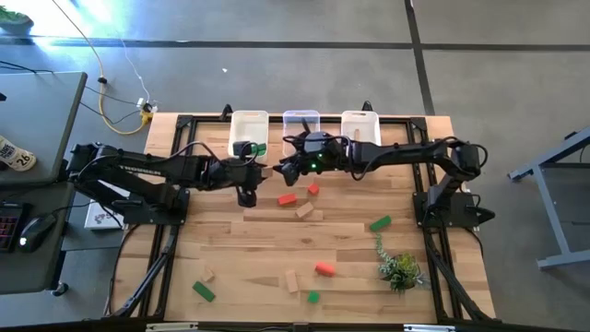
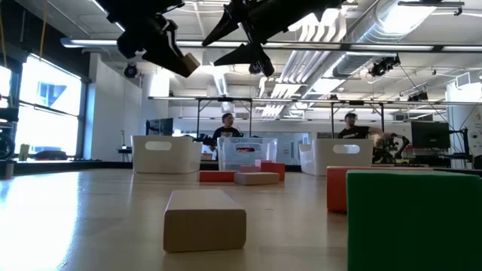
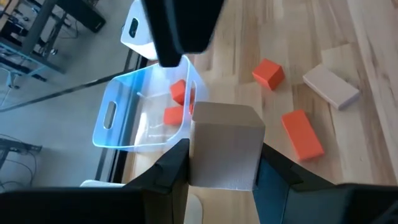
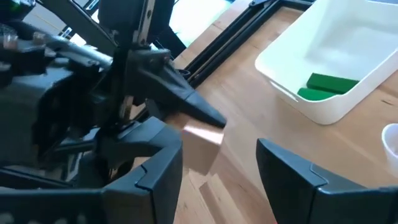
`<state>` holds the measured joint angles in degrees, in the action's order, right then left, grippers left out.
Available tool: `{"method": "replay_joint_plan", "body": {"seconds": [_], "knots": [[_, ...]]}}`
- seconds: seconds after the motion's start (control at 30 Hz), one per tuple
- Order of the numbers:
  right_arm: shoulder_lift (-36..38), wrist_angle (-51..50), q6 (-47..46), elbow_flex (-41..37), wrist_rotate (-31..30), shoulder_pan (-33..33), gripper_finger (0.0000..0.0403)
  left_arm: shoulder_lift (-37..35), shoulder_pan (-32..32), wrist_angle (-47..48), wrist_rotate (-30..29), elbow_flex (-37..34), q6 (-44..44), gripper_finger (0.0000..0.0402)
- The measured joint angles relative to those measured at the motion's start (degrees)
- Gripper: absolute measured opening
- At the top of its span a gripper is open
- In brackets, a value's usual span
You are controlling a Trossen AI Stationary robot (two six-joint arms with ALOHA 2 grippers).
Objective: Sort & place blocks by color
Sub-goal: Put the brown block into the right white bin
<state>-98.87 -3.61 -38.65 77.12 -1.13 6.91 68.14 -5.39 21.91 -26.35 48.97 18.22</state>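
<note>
My left gripper (image 3: 221, 163) is shut on a pale wooden block (image 3: 224, 143), high above the table in front of the bins. My right gripper (image 4: 221, 169) faces it from the right, open. Its fingers stand just short of the block (image 4: 202, 144) and hold nothing. In the high view the two grippers meet near the translucent bin (image 1: 300, 124), the left (image 1: 265, 172) beside the right (image 1: 282, 172). Red (image 1: 288, 198), green (image 1: 379, 222) and wooden (image 1: 304, 211) blocks lie flat on the table. A green block (image 4: 326, 86) lies in the left white bin (image 1: 249, 131). My left gripper pinches the wooden block by two opposite side faces (image 3: 198, 155) between its two fingers. The fingers come from the table's left and slant downward. The block is lifted clear of the table and sits tilted in the low view (image 2: 188, 62).
The translucent bin (image 3: 124, 115) holds red blocks (image 3: 177, 102). A second white bin (image 1: 360, 127) stands to the right of it. A small green plant (image 1: 399, 269) stands near right. More blocks (image 1: 324, 269) (image 1: 204, 291) lie near the front edge. People sit beyond the table (image 2: 227, 126).
</note>
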Motion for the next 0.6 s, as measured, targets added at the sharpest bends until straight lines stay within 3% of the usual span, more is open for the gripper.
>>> {"method": "replay_joint_plan", "body": {"seconds": [0.6], "knots": [[-3.2,4.4,-6.4,0.0,1.6,-0.7,0.0191,0.0,-0.6,-1.4,2.3,0.0,3.4,0.0111]]}}
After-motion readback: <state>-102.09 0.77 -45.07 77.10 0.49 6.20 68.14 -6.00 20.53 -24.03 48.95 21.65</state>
